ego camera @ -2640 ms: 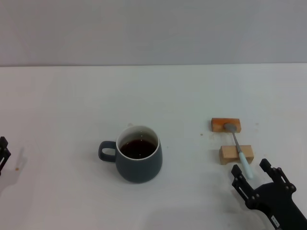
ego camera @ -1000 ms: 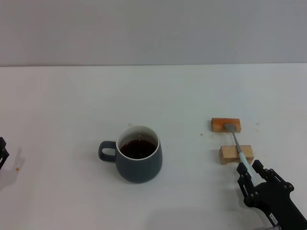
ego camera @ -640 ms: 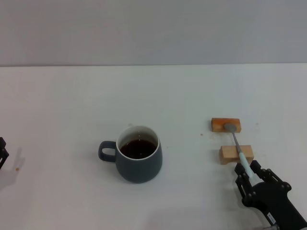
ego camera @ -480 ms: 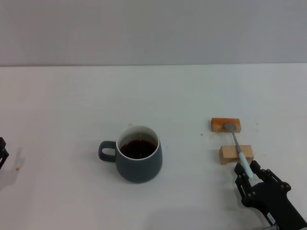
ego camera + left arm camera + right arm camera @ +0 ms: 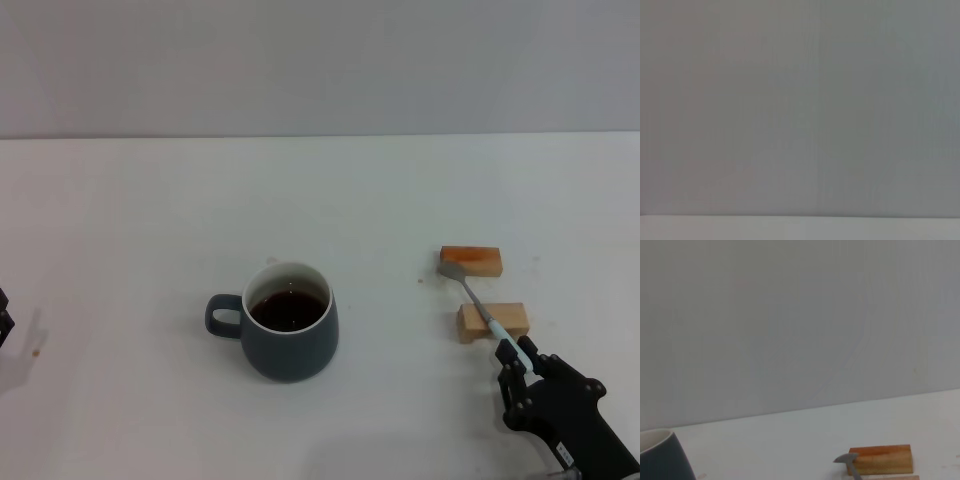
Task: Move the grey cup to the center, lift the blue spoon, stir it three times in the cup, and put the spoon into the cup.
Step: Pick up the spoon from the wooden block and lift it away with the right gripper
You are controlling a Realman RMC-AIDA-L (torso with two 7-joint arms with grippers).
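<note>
The grey cup (image 5: 288, 322) stands near the table's middle, handle to the left, with dark brown liquid inside; its edge shows in the right wrist view (image 5: 662, 456). The blue spoon (image 5: 482, 309) still rests on the far block, its metal bowl (image 5: 449, 270) swung left; the bowl shows in the right wrist view (image 5: 846, 460). My right gripper (image 5: 515, 358) at the front right is closing on the spoon's pale blue handle. My left gripper (image 5: 5, 325) is parked at the left edge.
Two wooden blocks lie at the right: an orange-brown one (image 5: 472, 260) farther back, also in the right wrist view (image 5: 880, 458), and a pale one (image 5: 492, 321) nearer, under the spoon's stem. The left wrist view shows only a grey wall and a strip of white table.
My right gripper moved in around the spoon's handle and is closing on it. The spoon's bowl has since swung left on the orange-brown block. The cup has not moved.
</note>
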